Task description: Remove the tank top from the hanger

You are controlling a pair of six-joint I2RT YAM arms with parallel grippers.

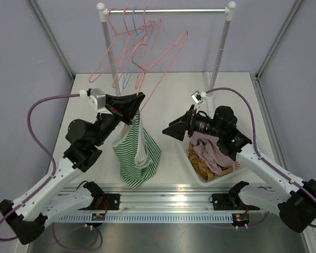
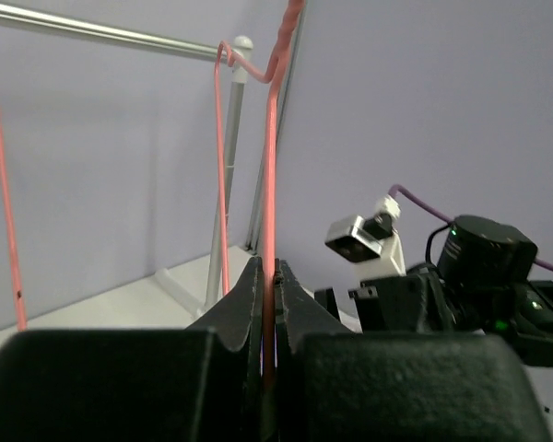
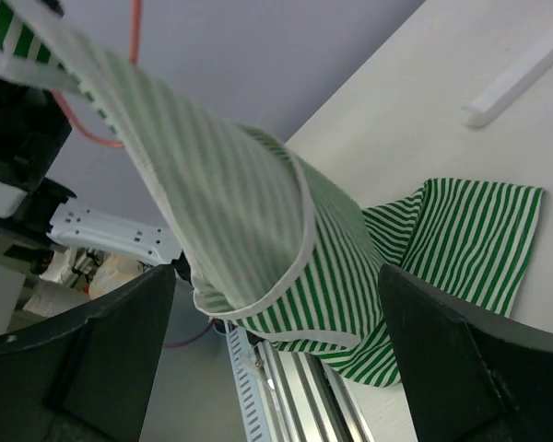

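A green-and-white striped tank top (image 1: 137, 153) hangs from a pink wire hanger (image 1: 166, 58) that leans away from the rail, its lower end pooled on the table. My left gripper (image 1: 138, 101) is shut on the hanger's wire just above the top; the wire (image 2: 269, 212) runs up between its closed fingers. My right gripper (image 1: 171, 130) is open and empty, to the right of the tank top and facing it. The tank top (image 3: 258, 239) fills the space ahead of its spread fingers (image 3: 470, 359).
A clothes rail (image 1: 166, 10) at the back holds several empty pink and blue hangers (image 1: 129, 47). A white bin (image 1: 210, 176) of mixed clothes sits under the right arm. A metal rail (image 1: 168, 203) runs along the near table edge.
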